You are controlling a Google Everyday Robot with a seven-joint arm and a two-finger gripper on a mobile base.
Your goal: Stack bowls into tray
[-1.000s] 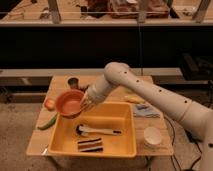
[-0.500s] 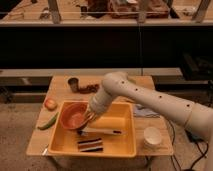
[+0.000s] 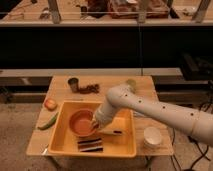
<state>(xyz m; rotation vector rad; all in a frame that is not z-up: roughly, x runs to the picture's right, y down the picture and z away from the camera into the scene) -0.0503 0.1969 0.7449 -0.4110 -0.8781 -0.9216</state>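
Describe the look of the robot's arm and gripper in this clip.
The arm is a thick, smooth white tube with rounded joints and small dark dots along its side; no loose cables show. The gripper, by the orange-red bowl inside the yellow tray, looks darker.

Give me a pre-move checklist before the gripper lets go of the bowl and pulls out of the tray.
1. Bowl inside tray: ok.
2. Bowl upright, opening up: ok.
3. Bowl resting on the tray floor: cannot tell.
4. Gripper at the bowl's right rim, inside the tray: ok.
5. Bowl apart from the dark striped item in the tray: ok.
6. Small dark cup outside the tray, away from the arm: ok.
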